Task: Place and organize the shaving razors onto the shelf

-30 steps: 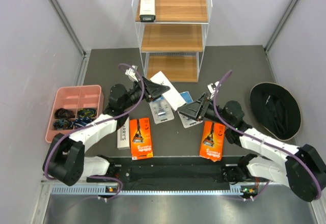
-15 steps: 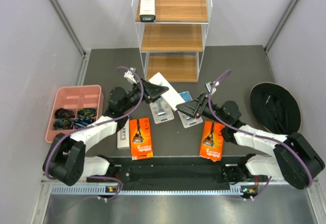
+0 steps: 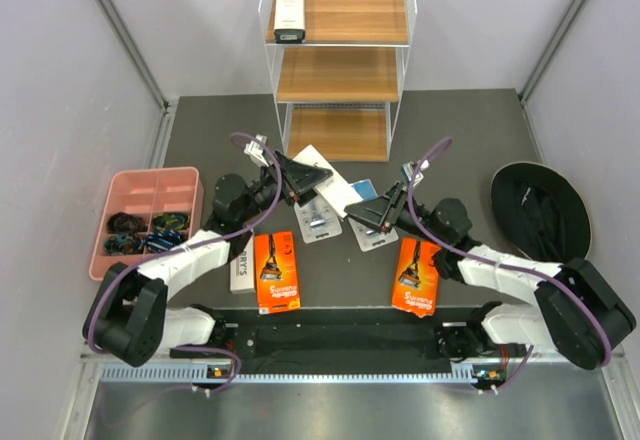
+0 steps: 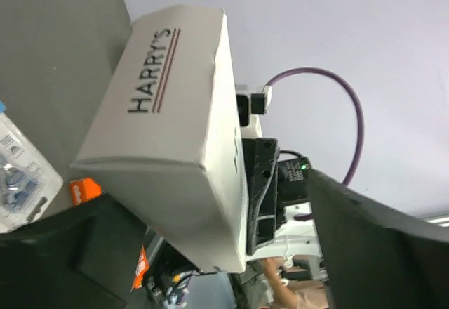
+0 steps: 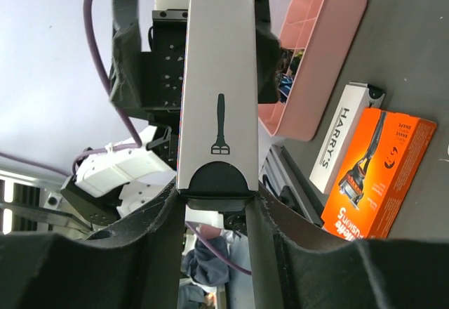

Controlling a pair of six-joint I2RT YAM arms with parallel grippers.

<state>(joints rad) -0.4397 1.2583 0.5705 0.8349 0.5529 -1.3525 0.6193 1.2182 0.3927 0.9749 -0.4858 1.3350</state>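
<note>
At far centre of the dark surface (image 3: 200,130) stands the shelf (image 3: 350,75), white wire frame, three wooden tiers; the top tier carries one shelved white box (image 3: 289,10) at its left end, lying lengthwise front to back. Near the right edge: a black round item (image 3: 540,215). Near the left edge: a pink compartment tray (image 3: 150,173) with small dark items in its near compartments. Both arms meet mid-surface over a raised HARRY'S box (image 4: 168,133), tilted and clear of the surface. Right fingers (image 5: 151,246) are clamped on its narrow sides at one end, the razor symbol facing the right wrist camera. Left fingers (image 4: 379,246) are spread wide, with a visible gap between the box and the right-hand finger. Lying flat: a loose HARRY'S box (image 3: 241,260) near left, the left orange card (image 3: 276,272) just beside it, and the right orange card (image 3: 418,277) under the right arm. Left blister pack (image 3: 318,218) lies between the arms; right blister pack (image 3: 372,240) is partly hidden beneath the right arm.
</note>
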